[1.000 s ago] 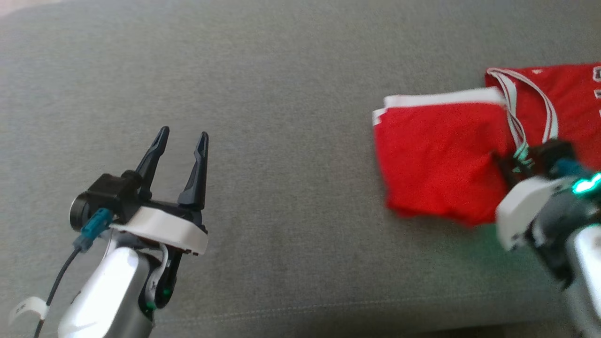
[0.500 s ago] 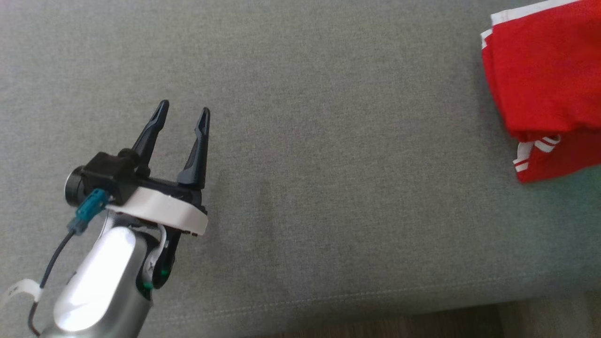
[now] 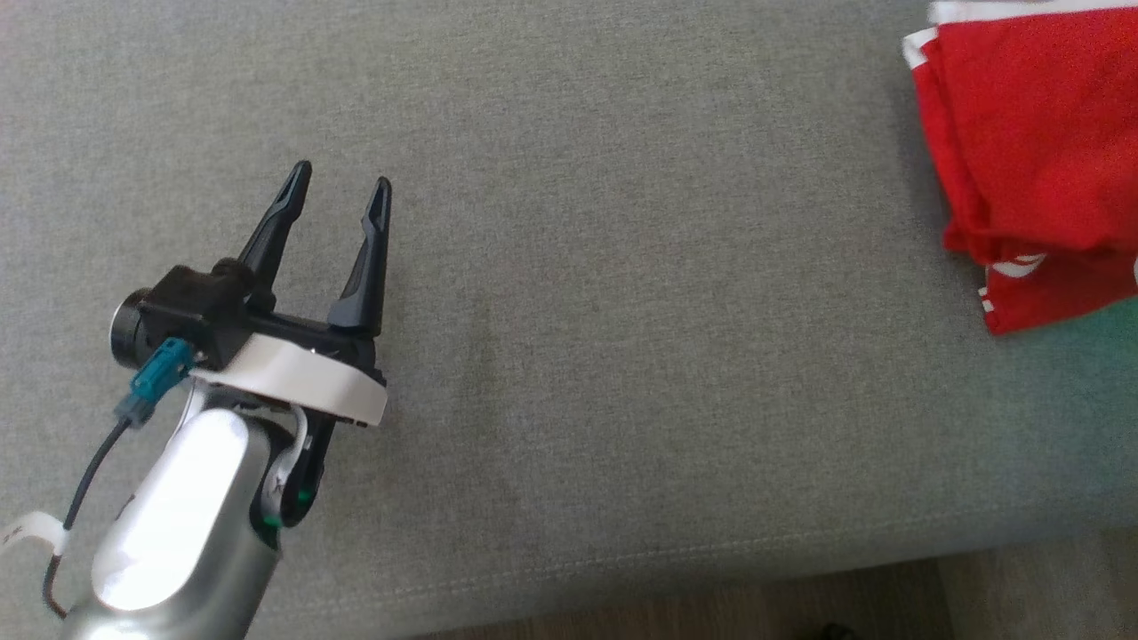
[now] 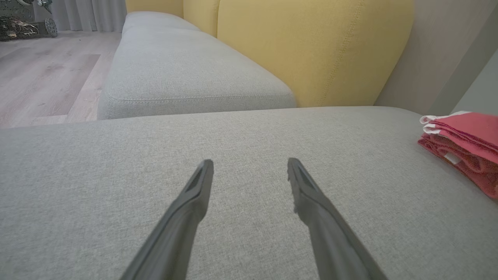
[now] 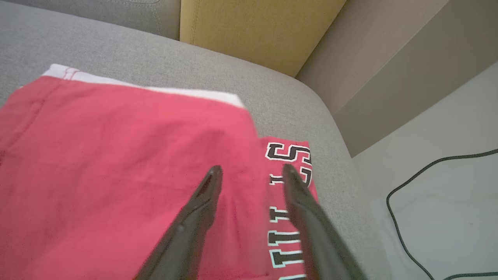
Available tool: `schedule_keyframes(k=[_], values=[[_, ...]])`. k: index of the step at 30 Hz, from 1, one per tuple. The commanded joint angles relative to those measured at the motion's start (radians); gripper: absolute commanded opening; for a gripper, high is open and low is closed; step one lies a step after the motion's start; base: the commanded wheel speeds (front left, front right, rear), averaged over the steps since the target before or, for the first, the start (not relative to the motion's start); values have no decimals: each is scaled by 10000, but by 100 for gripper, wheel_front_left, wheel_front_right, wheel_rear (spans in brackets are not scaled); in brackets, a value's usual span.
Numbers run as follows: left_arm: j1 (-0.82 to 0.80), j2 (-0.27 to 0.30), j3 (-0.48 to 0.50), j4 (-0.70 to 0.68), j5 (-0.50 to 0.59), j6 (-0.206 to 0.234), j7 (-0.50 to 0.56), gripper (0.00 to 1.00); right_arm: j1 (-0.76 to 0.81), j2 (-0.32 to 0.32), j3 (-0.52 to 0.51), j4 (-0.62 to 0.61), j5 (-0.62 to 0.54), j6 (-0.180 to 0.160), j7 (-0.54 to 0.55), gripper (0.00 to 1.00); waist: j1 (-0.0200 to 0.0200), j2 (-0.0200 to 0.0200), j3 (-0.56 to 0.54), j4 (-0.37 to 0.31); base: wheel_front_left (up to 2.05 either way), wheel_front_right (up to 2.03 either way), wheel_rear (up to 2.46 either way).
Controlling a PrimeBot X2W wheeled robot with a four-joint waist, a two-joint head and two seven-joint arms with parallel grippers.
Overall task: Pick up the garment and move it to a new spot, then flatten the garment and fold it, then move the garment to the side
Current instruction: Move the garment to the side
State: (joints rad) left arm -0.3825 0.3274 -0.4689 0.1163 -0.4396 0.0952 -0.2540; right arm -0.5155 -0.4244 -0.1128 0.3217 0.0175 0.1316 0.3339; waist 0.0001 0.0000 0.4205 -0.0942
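right wrist view: right gripper [image 5: 252, 168] parted over folded garment [image 5: 116, 155].

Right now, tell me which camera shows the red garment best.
Right wrist view: the red garment lies close and broad, white hem and lettering visible. Head view crops it at the right edge; left wrist view shows its layered side.

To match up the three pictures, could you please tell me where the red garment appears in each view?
Head view: garment at the upper right, cut off by the frame edge.
Left wrist view: garment at the right edge, mid-height, seen side-on as a folded stack.
Right wrist view: garment across the left and centre, lettering toward the right.
Shared landmark: the grey cushion it lies on.
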Motion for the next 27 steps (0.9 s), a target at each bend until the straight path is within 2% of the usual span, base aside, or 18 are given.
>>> schedule_keyframes(k=[1,7,12,16,19,23,27], values=[[-394,332,400,-266,97,-68,-73,100,-180,-54,-123,-234,-97,-9,-238,100,-1,0,-20,-20,0,0,0],[-190,315,435,-62,2,-66,-75,100,182,780,-1086,-306,-234,-9,-874,100,-1,0,-471,-66,0,0,0],[214,320,548,55,-96,38,-76,100,979,1897,-1443,-1487,-10,-9,-1445,100,-1,0,-1085,-28,0,0,0],[571,337,649,48,-178,170,-76,100,1852,2887,-1155,-2746,194,-9,-1738,100,-1,0,-1548,118,0,0,0],[837,343,710,23,-253,276,-76,100,2462,3370,-754,-3420,333,-9,-1876,100,-1,0,-1868,315,0,0,0],[1145,367,782,-16,-351,407,-76,100,2923,3670,-172,-3816,581,-9,-2079,100,-1,0,-2244,659,0,0,0],[1410,411,857,-63,-422,516,-76,100,3052,3733,591,-3663,1068,-9,-2427,100,-1,0,-2595,1042,0,0,0]])
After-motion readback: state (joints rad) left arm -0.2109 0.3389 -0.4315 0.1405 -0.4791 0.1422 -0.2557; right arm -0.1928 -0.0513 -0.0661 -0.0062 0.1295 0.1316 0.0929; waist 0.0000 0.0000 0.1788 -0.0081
